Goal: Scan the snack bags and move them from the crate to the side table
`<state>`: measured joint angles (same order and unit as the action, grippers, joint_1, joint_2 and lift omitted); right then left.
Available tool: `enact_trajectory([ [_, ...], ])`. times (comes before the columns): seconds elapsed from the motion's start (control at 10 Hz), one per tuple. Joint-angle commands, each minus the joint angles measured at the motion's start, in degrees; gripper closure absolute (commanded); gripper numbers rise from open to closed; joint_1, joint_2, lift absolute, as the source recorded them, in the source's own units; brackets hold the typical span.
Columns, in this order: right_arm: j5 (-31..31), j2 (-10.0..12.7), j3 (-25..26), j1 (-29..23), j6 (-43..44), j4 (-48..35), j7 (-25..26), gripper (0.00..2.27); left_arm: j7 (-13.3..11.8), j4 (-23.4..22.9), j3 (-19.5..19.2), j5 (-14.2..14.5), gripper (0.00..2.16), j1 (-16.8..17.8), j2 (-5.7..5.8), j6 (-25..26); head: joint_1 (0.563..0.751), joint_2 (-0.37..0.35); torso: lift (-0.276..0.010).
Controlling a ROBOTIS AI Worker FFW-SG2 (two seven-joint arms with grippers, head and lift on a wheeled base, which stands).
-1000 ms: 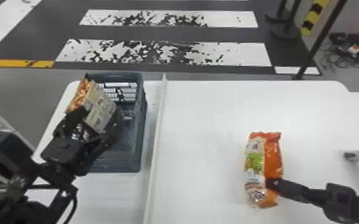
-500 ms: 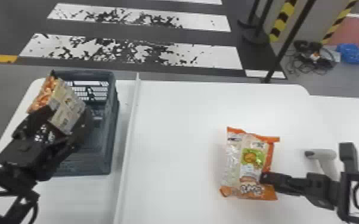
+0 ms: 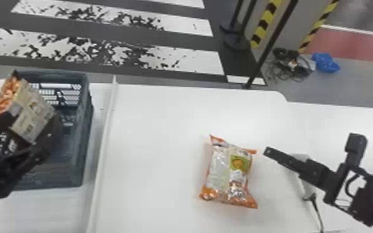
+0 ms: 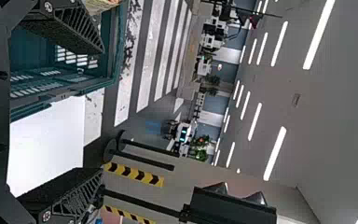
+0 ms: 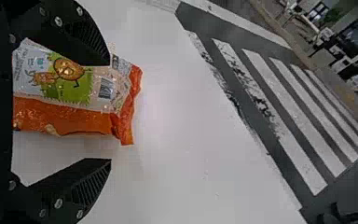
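Observation:
An orange-and-white snack bag (image 3: 230, 173) lies on the white table in the head view. My right gripper (image 3: 283, 159) is just right of it, open. In the right wrist view, the bag (image 5: 74, 91) extends between the spread fingers of that gripper (image 5: 110, 111) without being pinched. At the far left, my left gripper (image 3: 24, 144) is over the grey crate (image 3: 85, 148), in front of a beige-and-orange bag (image 3: 32, 116) leaning up there. The left wrist view has this gripper (image 4: 103, 111) wide open, the crate (image 4: 93, 85) between and beyond its fingers.
A raised white strip (image 3: 102, 145) runs between crate and bag on the table (image 3: 164, 124). Partly behind the right arm is a pale handheld scanner (image 3: 303, 184) with a black cable (image 3: 318, 213). Posts stand on the floor behind.
The head view has turned toward the right. The orange bag, tilted on its side a second ago, now lies flatter. My right gripper has come away from it to the right.

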<state>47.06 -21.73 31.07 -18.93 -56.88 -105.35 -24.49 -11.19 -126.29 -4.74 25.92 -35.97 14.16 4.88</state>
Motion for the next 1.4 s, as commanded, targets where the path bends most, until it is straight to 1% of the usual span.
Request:
enact_trajectory([
  [0.0,0.2,2.9,0.8,-2.9,4.2,-4.7,-4.1,0.08,0.0,-0.1,0.1,-0.2,0.1,-0.1,-0.1,0.0,0.695,-0.227,-0.087],
  [0.1,0.5,4.8,0.5,-3.9,3.8,-7.9,-6.1,0.08,0.0,-0.1,0.3,-0.4,0.1,-0.1,-0.28,-0.2,0.695,-0.208,-0.087],
  [0.2,0.3,6.4,-0.8,-4.8,3.1,-10.3,-7.5,0.25,0.0,-0.1,0.5,-0.8,0.1,-0.1,-0.54,-0.2,0.695,-0.177,-0.087],
  [0.3,0.3,7.5,-2.7,-5.6,2.4,-12.1,-8.8,0.64,0.0,-0.1,1.0,-1.6,0.1,-0.1,-0.63,-0.2,0.695,-0.159,-0.087],
  [0.5,-0.9,9.3,-7.2,-6.6,1.2,-13.2,-8.9,1.86,0.0,0.3,1.1,-1.6,0.1,-0.1,-0.72,-0.2,0.695,-0.082,-0.087],
  [0.6,-3.2,9.8,-9.8,-6.8,1.4,-13.2,-9.0,1.95,0.0,0.3,1.1,-1.6,0.1,-0.1,-0.72,-0.2,0.695,-0.045,-0.087],
  [0.7,-6.0,10.8,-11.6,-7.0,1.7,-13.3,-9.2,2.02,0.0,0.4,1.2,-1.6,0.1,-0.1,-0.72,-0.2,0.695,-0.027,-0.087],
  [0.8,-9.9,11.4,-14.3,-7.3,3.1,-13.1,-9.0,2.05,0.0,0.7,1.4,-1.6,0.1,0.0,-0.81,-0.2,0.695,0.003,-0.087],
  [0.9,-13.2,11.6,-16.8,-7.8,6.5,-12.8,-8.0,2.05,-0.1,0.8,1.6,-1.6,0.1,0.0,-0.81,-0.2,0.695,0.024,-0.087],
  [1.0,-17.3,11.6,-19.3,-8.5,10.3,-12.8,-5.5,2.07,-0.2,0.9,1.7,-1.6,0.1,0.0,-0.89,-0.3,0.695,0.035,-0.087],
  [1.1,-18.3,11.5,-19.6,-8.8,10.9,-12.8,-4.5,2.07,-0.5,0.9,1.7,-1.6,0.1,0.0,-0.98,-0.3,0.695,0.036,-0.087],
  [1.3,-18.5,10.8,-18.9,-10.2,10.0,-13.0,-4.5,2.07,-0.8,1.0,1.6,-1.6,0.1,-0.3,-0.98,-0.5,0.695,0.028,-0.087],
])
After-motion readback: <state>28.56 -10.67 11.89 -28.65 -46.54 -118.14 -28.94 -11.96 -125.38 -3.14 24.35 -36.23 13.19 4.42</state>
